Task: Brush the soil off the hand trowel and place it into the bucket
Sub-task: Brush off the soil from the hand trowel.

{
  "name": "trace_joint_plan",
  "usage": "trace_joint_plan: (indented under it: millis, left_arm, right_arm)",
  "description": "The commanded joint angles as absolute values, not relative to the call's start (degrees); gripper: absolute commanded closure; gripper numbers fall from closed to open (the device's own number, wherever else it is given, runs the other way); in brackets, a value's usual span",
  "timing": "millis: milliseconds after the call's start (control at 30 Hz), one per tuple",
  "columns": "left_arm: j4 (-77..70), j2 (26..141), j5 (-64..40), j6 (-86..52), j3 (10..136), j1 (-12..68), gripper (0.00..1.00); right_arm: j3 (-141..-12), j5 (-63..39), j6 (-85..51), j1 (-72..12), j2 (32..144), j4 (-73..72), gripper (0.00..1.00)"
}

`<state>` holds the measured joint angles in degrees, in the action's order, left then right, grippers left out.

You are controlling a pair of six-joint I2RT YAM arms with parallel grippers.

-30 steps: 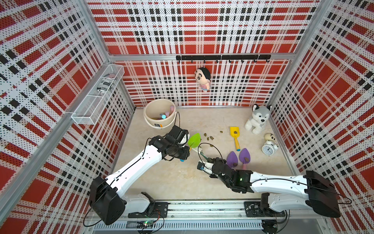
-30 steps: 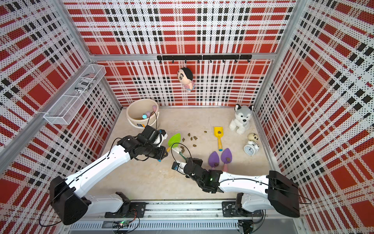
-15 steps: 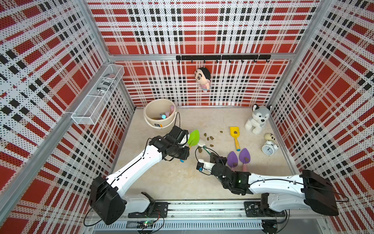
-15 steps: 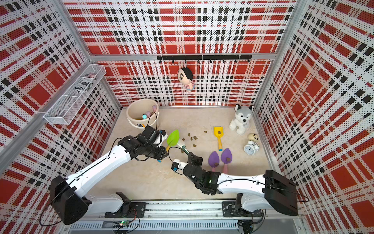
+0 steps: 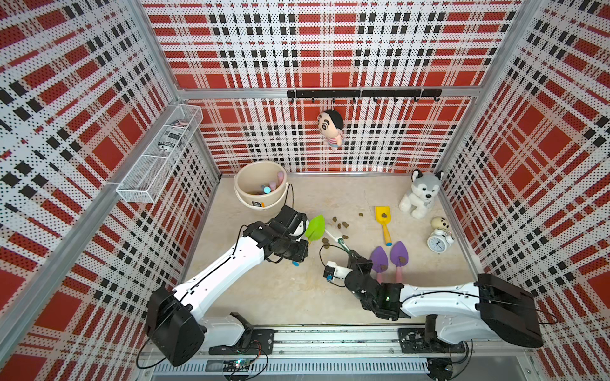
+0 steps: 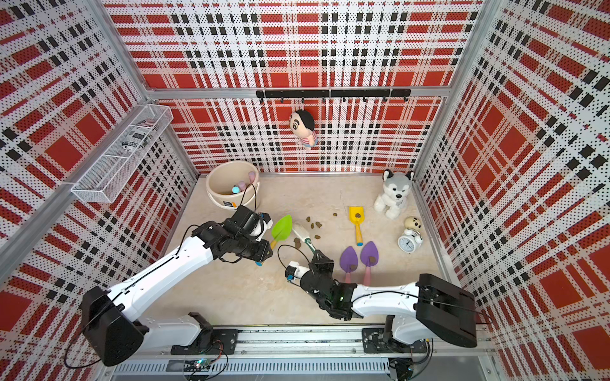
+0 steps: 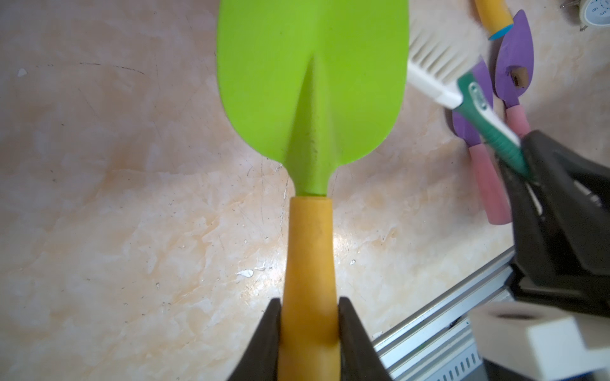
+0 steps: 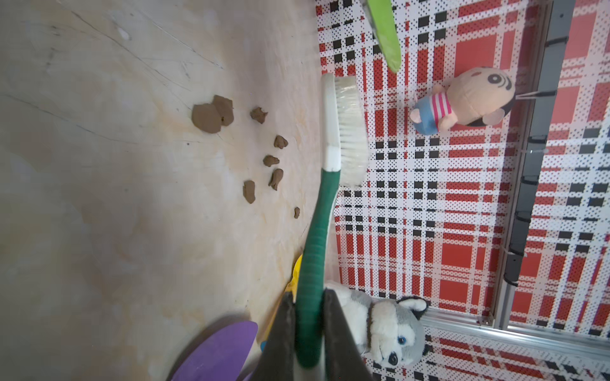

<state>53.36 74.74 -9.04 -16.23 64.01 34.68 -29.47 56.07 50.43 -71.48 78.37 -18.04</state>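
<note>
Worktop (image 5: pixel 264 297): beige, scratched, with both arms reaching in over it. Bucket (image 5: pixel 251 198) stands in the far left corner, just behind the left arm's wrist, with handles of other tools already in it. Left gripper (image 7: pixel 310 316) is clamped on the yellow handle of the green trowel (image 5: pixel 315 227), which is held off the surface near the bucket. The blade looks clean in the left wrist view and both top views. Right gripper (image 8: pixel 308 316) is clamped on the green handle of the brush (image 5: pixel 333 236), bristles just beside the blade's edge; contact cannot be told. Soil (image 5: pixel 341 226) lies as loose lumps on the worktop beyond the brush. Risks, as I judge them: a hard stroke could twist the trowel in its grip, since only the handle end is pinched. On the carry, the blade could clip the bucket rim or jam on the tools inside.
</note>
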Motion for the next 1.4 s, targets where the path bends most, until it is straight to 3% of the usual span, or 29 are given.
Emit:
trace_joint_plan:
  millis: [0,200,367,633,933,1133,1367]
  left_arm:
    - [53.4,74.7,-9.4,-16.0,64.5,34.2,1.00]
    - [52.7,74.6,-10.1,-16.5,62.9,34.2,1.00]
    - [52.5,74.5,-10.3,-16.4,62.8,34.3,1.00]
    - [52.5,74.3,-10.2,-16.2,62.5,34.2,1.00]
    - [52.2,73.7,-9.7,-16.2,62.2,34.0,1.00]
    - [51.1,74.3,-7.7,-15.1,62.7,33.9,1.00]
    - [46.2,74.2,-5.3,-14.2,61.8,34.2,1.00]
  right_arm:
    - [-28.9,58.0,61.6,-74.1,80.6,-30.1,1.00]
    - [-26.4,57.9,80.4,-76.3,85.1,-50.9,1.00]
    - [-26.7,57.2,84.5,-76.2,86.4,-56.9,1.00]
    - [-28.0,57.5,78.2,-72.9,82.7,-50.1,1.00]
    - [-29.9,53.9,52.6,-65.4,75.7,-31.2,1.00]
    - [-35.8,36.7,25.4,-59.7,67.8,-8.2,1.00]
    - [-39.0,-0.4,-1.6,-49.0,60.8,-2.7,1.00]
